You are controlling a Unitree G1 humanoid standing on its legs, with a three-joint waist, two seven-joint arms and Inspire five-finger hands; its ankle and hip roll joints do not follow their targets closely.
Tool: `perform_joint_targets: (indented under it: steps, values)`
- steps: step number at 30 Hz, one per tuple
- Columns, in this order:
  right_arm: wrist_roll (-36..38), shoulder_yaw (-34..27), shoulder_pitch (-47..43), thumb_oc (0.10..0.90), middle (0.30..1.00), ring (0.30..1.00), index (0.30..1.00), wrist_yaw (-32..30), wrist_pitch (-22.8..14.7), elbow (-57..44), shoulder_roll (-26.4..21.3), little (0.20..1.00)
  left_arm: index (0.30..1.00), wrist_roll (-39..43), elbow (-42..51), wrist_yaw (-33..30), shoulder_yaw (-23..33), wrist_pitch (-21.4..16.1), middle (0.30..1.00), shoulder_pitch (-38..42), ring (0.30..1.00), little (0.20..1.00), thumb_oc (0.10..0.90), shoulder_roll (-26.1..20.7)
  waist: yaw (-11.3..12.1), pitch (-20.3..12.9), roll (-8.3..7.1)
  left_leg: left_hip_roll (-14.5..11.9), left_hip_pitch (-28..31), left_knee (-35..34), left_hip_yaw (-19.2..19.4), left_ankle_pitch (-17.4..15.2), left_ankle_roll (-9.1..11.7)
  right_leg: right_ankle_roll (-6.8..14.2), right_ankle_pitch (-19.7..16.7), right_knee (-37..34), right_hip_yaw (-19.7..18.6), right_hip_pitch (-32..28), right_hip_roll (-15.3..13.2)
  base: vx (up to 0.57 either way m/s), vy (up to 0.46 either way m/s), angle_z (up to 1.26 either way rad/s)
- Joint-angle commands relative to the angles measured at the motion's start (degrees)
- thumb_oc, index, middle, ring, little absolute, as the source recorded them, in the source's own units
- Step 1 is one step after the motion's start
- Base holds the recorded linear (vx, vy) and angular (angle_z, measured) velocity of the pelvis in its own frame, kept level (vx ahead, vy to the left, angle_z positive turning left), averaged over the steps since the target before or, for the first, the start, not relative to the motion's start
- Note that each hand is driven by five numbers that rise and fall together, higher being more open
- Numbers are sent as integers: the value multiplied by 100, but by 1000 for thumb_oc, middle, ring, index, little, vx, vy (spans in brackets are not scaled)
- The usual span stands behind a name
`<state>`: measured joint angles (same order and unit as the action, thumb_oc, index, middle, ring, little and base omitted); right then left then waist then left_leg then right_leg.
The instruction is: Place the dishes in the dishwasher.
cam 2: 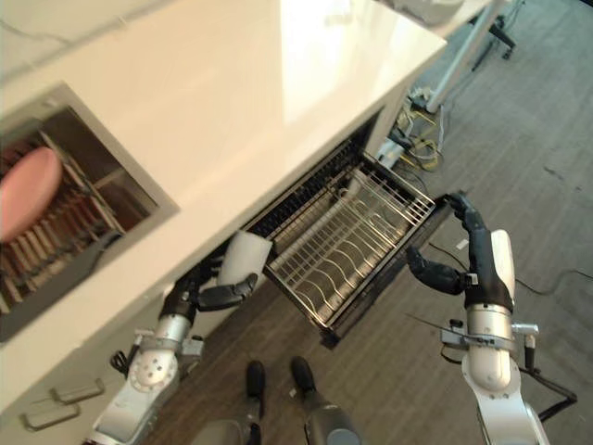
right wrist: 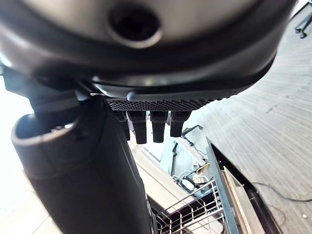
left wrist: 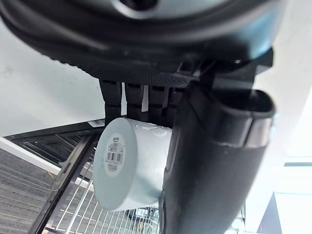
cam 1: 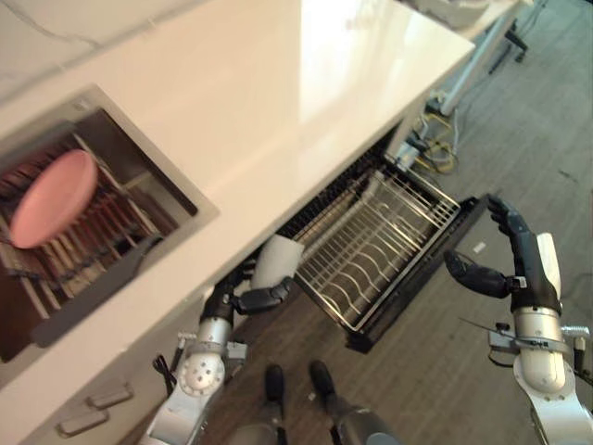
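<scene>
My left hand (cam 1: 248,298) is shut on a white cup (cam 1: 276,261), held just under the counter edge beside the near corner of the pulled-out wire dishwasher rack (cam 1: 380,246). In the left wrist view the white cup (left wrist: 129,168) lies on its side between my fingers (left wrist: 139,100) and thumb, bottom facing out, over the rack wires (left wrist: 92,209). A pink plate (cam 1: 54,197) stands on edge in the sink's drying rack at the left. My right hand (cam 1: 505,264) hangs open beside the open dishwasher door (cam 1: 435,278), holding nothing.
A white countertop (cam 1: 278,93) runs above the dishwasher, with the sink (cam 1: 88,232) cut into it at the left. Drawer handles (cam 1: 93,408) sit below the sink. Cables (cam 1: 435,153) lie on the grey floor past the dishwasher, by a table leg.
</scene>
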<state>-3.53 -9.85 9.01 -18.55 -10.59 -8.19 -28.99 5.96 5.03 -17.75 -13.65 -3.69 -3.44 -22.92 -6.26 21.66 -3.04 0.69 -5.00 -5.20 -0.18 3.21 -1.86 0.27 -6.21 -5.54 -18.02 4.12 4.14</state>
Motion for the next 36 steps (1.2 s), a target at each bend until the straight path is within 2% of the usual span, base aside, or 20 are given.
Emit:
perform_joint_targets:
  steps: [1,3,6,9,10,11,12,14,16,17,20,23,25,26,27,28,29,31,34,36]
  values:
    - [66,-192,-536,800,900,900,900,-162,-645,3,-85,900,300,-333,1250,-560,979,-1343,300,1441,300,300,400,-554,177,-921,-460,6,40,182,385,-607,184,1012,378,319,-177,341,87,-74,-28,-25]
    - [34,-108,-588,800,900,900,900,-165,-637,13,-49,900,300,-300,1255,-583,993,-1363,300,1463,300,300,400,-583,296,-994,-444,-85,-96,172,477,-509,229,1000,556,387,285,248,-109,-147,-30,-36]
    - [112,-112,-720,800,900,900,900,-215,-619,65,61,900,300,-273,1262,-654,1064,-1346,300,1504,300,300,400,-524,512,-1021,-341,-254,-242,78,659,-342,321,967,791,558,892,-135,-691,-221,-49,-35]
    - [90,-67,-832,800,900,900,900,-221,-556,49,137,900,300,-232,1249,-676,1107,-1336,300,1545,300,300,400,-481,682,-1124,-285,-333,-333,127,743,-271,385,1024,757,809,957,-477,-1220,-196,-71,-45]
    - [90,-67,-832,800,900,900,900,-221,-556,49,137,900,300,-232,1249,-676,1107,-1336,300,1545,300,300,400,-481,682,-1124,-285,-333,-333,127,743,-271,385,1024,757,809,957,-477,-1220,-106,-110,-11]
    - [48,-33,-833,800,900,900,900,-192,-500,57,148,900,300,-205,1254,-662,1089,-1333,300,1572,300,300,400,-448,732,-1178,-329,-325,-368,159,736,-229,404,1087,670,848,836,-633,-1330,-116,-128,15]
    - [70,-46,-780,800,900,900,900,-109,-453,-29,189,900,300,-298,1263,-668,1152,-1268,300,1503,300,300,400,-436,849,-1239,-470,-284,-319,234,855,-242,434,1261,654,412,999,-648,-1403,-116,-128,15]
    - [126,-17,-788,800,900,900,900,-52,-446,-77,203,900,300,-381,1294,-668,1232,-1221,300,1386,300,300,400,-421,889,-1227,-502,-303,-342,271,908,-189,472,1234,811,209,1225,-628,-1271,-110,-134,-14]
    - [204,-10,-789,800,900,900,900,-33,-448,-66,205,900,300,-401,1323,-675,1278,-1212,300,1340,300,300,400,-395,871,-1178,-458,-321,-350,259,885,-95,522,1150,899,167,1266,-649,-1155,-136,-165,-12]
    - [529,-26,-724,800,900,900,900,24,-479,-79,310,900,300,-384,1323,-690,1321,-1220,300,1271,300,300,400,-323,874,-1087,-352,-368,-424,244,822,140,596,954,964,119,1249,-644,-945,-145,-190,8]
    - [1252,-52,-530,800,900,900,900,214,-582,-137,524,900,300,-397,1356,-701,1399,-1208,300,1134,300,300,400,-202,836,-910,-181,-372,-409,297,686,282,733,759,1038,90,1475,-782,-789,-100,-204,34]
    - [1706,-100,-433,800,900,900,900,301,-663,-179,593,900,300,-401,1411,-686,1423,-1271,300,1189,300,300,400,-115,803,-700,-141,-227,-577,1051,479,84,843,632,1089,82,1632,-896,-785,-158,-174,51]
    - [2065,-24,-551,800,900,900,900,385,-716,-123,592,900,300,-493,1438,-775,1434,-1315,300,1327,300,300,400,-112,791,-639,-216,-58,-623,1590,68,-339,833,593,1006,166,1662,-800,-851,-198,-111,35]
    - [2076,-20,-562,800,900,900,900,391,-720,-114,591,900,300,-498,1434,-780,1437,-1317,300,1332,300,300,400,-117,772,-634,-212,-59,-652,1656,51,-389,827,596,1024,175,1678,-805,-846,-141,-37,18]
    - [2370,54,-635,800,900,900,900,476,-762,-136,628,900,300,-743,1525,-898,1469,-1302,300,1380,300,300,400,-143,695,-725,-271,-115,-480,1860,56,-755,740,628,993,282,1703,-708,-943,-100,56,6]
    - [2510,67,-646,800,900,900,900,517,-797,-196,666,900,300,-806,1548,-943,1480,-1300,300,1373,300,300,400,-150,650,-807,-149,-247,-347,1561,51,-596,732,673,988,348,1707,-660,-858,-105,52,0]
    - [2510,67,-646,800,900,900,900,517,-797,-196,666,900,300,-806,1548,-943,1480,-1300,300,1373,300,300,400,-150,650,-807,-149,-247,-347,1561,51,-596,732,673,988,348,1707,-660,-858,19,97,-9]
    - [2872,75,-648,800,900,900,900,654,-902,-378,779,900,300,-851,1538,-1017,1441,-1307,300,1360,300,300,400,-119,563,-1049,31,-385,113,800,216,-455,707,711,1007,406,1773,-652,-774,82,90,-5]
    - [3429,280,-747,800,900,900,900,785,-948,-490,933,900,300,-923,1397,-1044,1179,-1289,300,1664,300,300,400,-147,510,-1214,93,-359,471,213,303,-321,698,742,1031,512,1806,-655,-800,9,110,-13]
    - [5180,799,-921,800,900,900,900,1300,-1118,-578,1341,900,300,-980,1313,-1033,882,-1202,300,1942,300,300,400,-188,504,-1260,118,-378,566,117,421,-288,717,756,1050,521,1850,-682,-821,-11,95,2]
